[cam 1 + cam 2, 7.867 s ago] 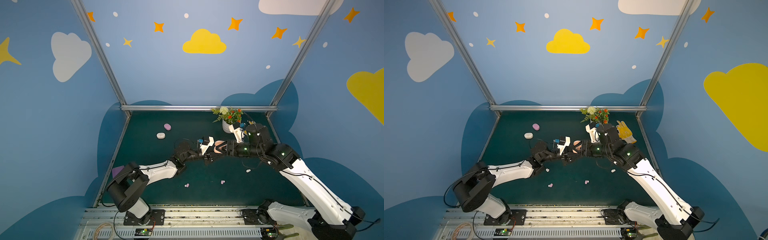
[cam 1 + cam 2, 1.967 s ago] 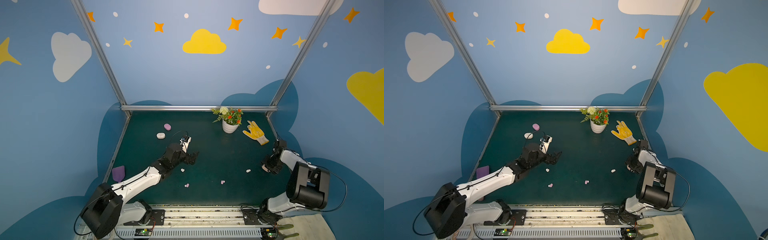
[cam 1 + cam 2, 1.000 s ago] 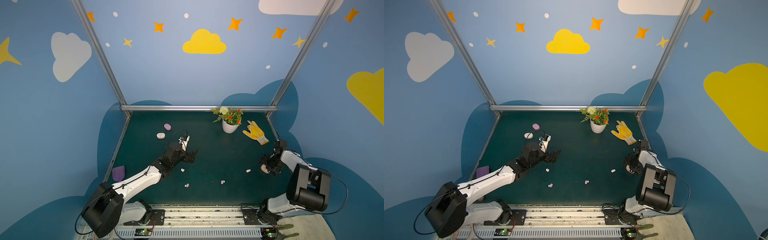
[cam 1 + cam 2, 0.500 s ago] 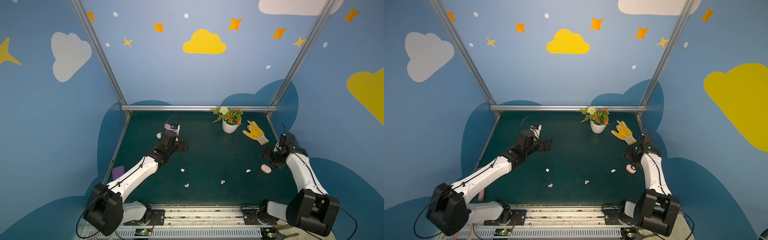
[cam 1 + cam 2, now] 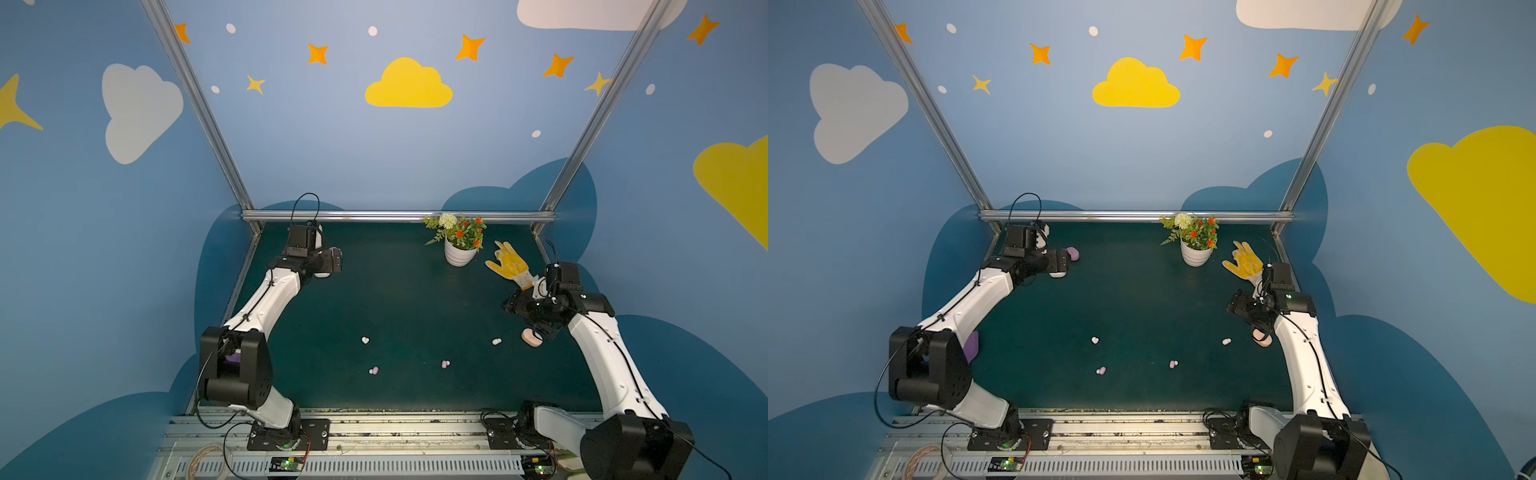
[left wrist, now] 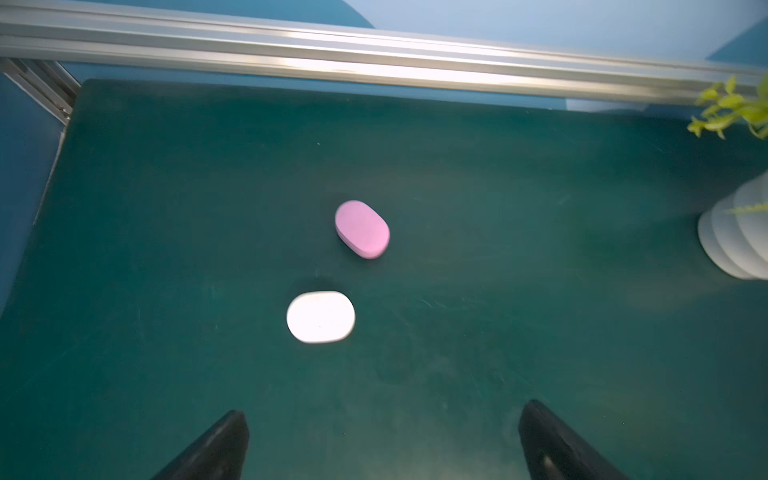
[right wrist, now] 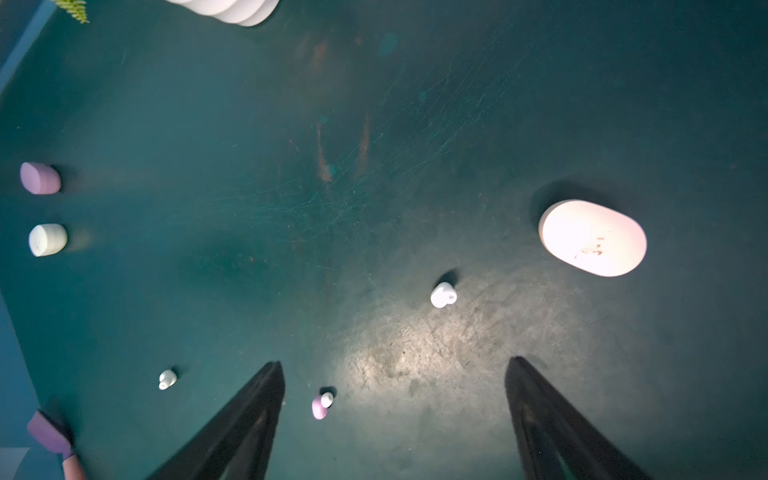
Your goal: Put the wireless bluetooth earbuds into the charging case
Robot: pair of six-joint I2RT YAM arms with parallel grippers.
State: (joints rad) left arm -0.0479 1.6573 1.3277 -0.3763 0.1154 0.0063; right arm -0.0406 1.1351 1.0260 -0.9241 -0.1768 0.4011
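Note:
Several tiny earbuds lie loose on the green mat: a white earbud [image 5: 365, 340], a lilac earbud [image 5: 374, 370], another lilac earbud [image 5: 445, 364] [image 7: 320, 405] and a white earbud [image 5: 496, 341] [image 7: 443, 295]. A peach charging case [image 5: 532, 337] [image 7: 593, 237] lies closed beside my right arm. My right gripper [image 5: 515, 305] [image 7: 395, 370] hangs open above the mat, empty. At the far left, a white case [image 6: 320, 316] [image 5: 1057, 274] and a lilac case [image 6: 362, 229] [image 5: 1073, 252] lie closed. My left gripper [image 5: 1061, 262] [image 6: 384, 419] hovers open just short of the white case.
A potted plant [image 5: 459, 245] and a yellow glove [image 5: 509, 264] sit at the back right. A purple object [image 5: 971, 347] lies at the mat's left edge behind my left arm. A metal rail [image 6: 374, 54] bounds the back.
My left gripper has swung from mid-mat to the back left, over the two cases. My right gripper has lifted off the peach case, which stays on the mat.

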